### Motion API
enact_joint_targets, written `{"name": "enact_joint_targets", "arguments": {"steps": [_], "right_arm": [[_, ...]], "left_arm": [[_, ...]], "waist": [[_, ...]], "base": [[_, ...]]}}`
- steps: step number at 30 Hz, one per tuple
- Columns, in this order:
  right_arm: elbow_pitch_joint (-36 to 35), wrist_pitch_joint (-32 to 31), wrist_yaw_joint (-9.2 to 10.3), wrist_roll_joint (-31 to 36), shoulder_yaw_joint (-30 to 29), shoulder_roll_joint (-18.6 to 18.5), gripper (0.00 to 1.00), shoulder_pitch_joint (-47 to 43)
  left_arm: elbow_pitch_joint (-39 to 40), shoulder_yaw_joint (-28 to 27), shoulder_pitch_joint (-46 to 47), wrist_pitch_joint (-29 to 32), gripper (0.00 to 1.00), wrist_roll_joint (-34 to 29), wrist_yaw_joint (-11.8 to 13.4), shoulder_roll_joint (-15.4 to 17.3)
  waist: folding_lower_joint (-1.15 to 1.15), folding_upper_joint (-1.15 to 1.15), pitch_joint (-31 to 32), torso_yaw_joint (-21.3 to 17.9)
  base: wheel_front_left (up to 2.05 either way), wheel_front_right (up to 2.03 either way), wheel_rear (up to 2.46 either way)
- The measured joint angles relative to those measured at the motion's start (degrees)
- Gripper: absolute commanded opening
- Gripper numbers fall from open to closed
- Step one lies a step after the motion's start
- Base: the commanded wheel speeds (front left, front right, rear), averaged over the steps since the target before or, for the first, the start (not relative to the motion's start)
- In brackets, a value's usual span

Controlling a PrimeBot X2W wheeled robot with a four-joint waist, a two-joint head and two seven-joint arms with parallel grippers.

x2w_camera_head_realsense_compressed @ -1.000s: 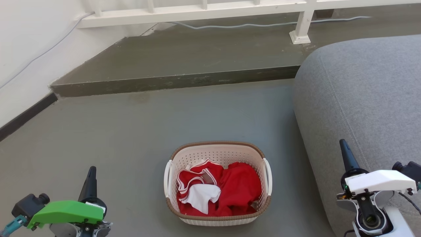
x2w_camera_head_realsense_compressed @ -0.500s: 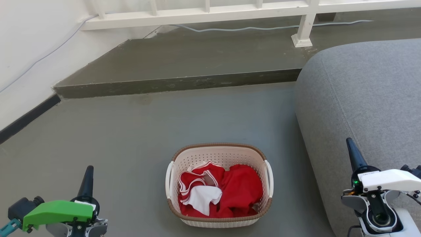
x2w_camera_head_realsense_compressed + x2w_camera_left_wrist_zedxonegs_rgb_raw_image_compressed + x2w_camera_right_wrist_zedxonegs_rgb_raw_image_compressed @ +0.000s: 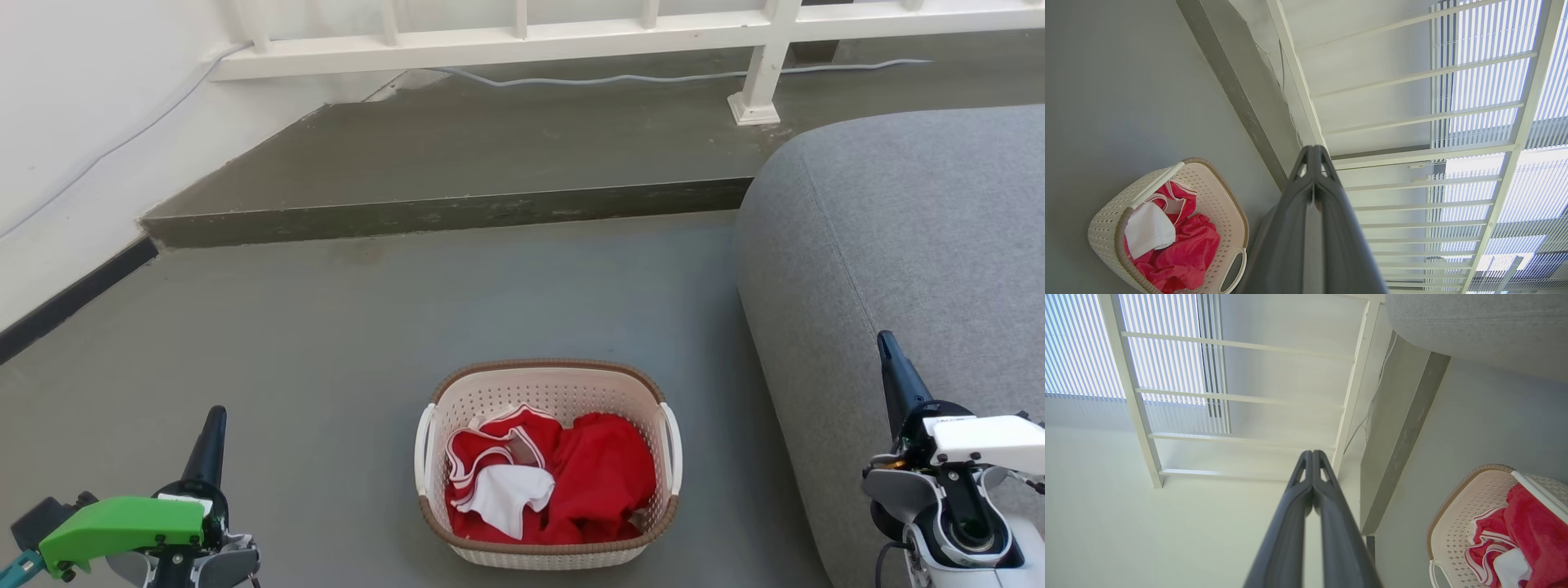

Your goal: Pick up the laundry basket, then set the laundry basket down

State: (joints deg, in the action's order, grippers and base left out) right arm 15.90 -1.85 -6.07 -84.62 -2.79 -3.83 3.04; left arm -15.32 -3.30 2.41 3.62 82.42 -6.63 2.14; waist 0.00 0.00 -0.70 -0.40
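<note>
The left gripper [image 3: 211, 433] and right gripper [image 3: 891, 363] are both holding their fingers pressed together, gripping nothing. The right one is showing against the sofa [image 3: 898, 212]. Between them, well apart from both, the basket [image 3: 543, 390] is sitting upright on the floor [image 3: 326, 343], near the sofa. It is showing cream perforated walls, a brown rim, white handles and red-and-white clothes [image 3: 600, 474] heaped inside. Shut fingers would be missing a handle. The sofa is probably crowding the right arm's approach, though the gap is hard to judge. An uneven lift would be tipping the clothes out.
</note>
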Motion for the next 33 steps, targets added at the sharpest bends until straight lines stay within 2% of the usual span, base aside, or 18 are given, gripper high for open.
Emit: {"name": "enact_joint_targets", "arguments": {"steps": [14,33], "right_arm": [[0.1,-2.3,-0.48,-9.1,-2.4,0.0,0.0,0.1],[0.2,-2.3,-0.48,-9.2,-2.5,0.1,0.0,0.1]], "left_arm": [[-0.5,-1.1,0.3,2.7,0.0,9.4,-0.3,0.0],[-0.5,-1.3,1.2,2.7,0.0,9.4,-0.3,0.0]], "waist": [[0.0,0.0,0.5,0.4],[0.0,0.0,0.5,0.4]], "base": [[0.0,0.0,0.0],[0.0,0.0,0.0]]}}
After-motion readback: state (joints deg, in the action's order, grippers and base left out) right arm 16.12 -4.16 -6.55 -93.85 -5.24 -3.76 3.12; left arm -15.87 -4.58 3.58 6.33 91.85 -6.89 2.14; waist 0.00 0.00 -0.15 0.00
